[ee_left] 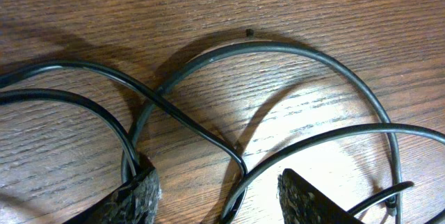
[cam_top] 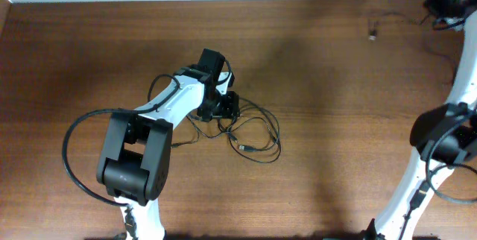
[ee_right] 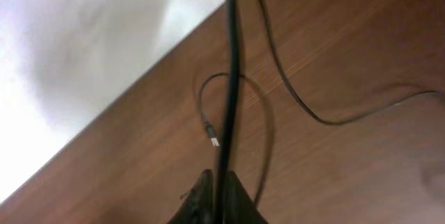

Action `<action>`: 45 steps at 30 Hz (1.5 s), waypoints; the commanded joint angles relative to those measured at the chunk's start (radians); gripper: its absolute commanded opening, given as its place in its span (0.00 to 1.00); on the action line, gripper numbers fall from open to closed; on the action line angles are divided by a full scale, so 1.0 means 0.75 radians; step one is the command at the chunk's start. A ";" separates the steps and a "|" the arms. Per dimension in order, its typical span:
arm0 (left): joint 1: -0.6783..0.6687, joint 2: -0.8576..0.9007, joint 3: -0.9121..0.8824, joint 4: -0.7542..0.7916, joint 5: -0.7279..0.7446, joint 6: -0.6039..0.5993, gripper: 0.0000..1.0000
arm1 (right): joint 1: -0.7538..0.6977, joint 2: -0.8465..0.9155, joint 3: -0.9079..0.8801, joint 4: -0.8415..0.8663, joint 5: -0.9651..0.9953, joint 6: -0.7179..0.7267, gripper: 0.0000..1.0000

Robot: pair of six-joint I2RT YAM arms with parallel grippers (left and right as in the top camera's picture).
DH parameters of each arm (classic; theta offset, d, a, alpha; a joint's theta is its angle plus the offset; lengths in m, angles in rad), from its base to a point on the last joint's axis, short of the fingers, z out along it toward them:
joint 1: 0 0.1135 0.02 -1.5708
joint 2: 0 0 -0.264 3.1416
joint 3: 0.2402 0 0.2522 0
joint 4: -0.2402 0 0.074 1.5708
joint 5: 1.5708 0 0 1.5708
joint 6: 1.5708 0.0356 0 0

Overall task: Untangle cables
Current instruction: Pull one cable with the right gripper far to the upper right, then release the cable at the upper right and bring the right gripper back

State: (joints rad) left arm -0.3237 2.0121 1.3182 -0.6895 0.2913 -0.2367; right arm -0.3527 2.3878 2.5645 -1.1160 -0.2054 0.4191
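A tangle of thin black cables [cam_top: 253, 132] lies on the brown table at centre. My left gripper [cam_top: 223, 107] is down at the tangle's left edge. In the left wrist view its jaws [ee_left: 219, 195] are open, and one looped strand [ee_left: 278, 49] runs between the fingertips, with others beside them. My right gripper [cam_top: 446, 5] is at the far right corner. In the right wrist view it [ee_right: 221, 186] is shut on one separate black cable [ee_right: 231, 78]. That cable's small silvery plug end [ee_right: 212, 138] rests on the table and also shows overhead [cam_top: 372, 33].
The table's far edge meets a white surface [ee_right: 83, 43] just behind the right gripper. The left arm's thick black cable [cam_top: 71, 139] loops out to the left of its base. The right arm's base [cam_top: 440, 139] stands at the near edge, right of centre.
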 commanded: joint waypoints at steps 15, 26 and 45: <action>0.009 -0.084 0.032 -0.099 -0.042 0.034 0.88 | 0.025 -0.138 -0.004 -0.778 -0.241 -0.437 0.58; 0.041 -0.523 0.004 -0.310 -0.631 -0.229 1.00 | 0.483 -0.393 -0.275 -0.777 -0.269 -0.415 0.63; 0.407 -0.521 -0.158 -0.310 -0.151 0.043 0.00 | 1.037 -0.981 -1.440 -0.226 0.100 -0.065 0.32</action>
State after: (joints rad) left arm -0.0212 1.6199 1.2324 -0.9043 0.0547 -0.3069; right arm 0.3855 1.6707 1.5932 -1.3796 -0.1349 0.3172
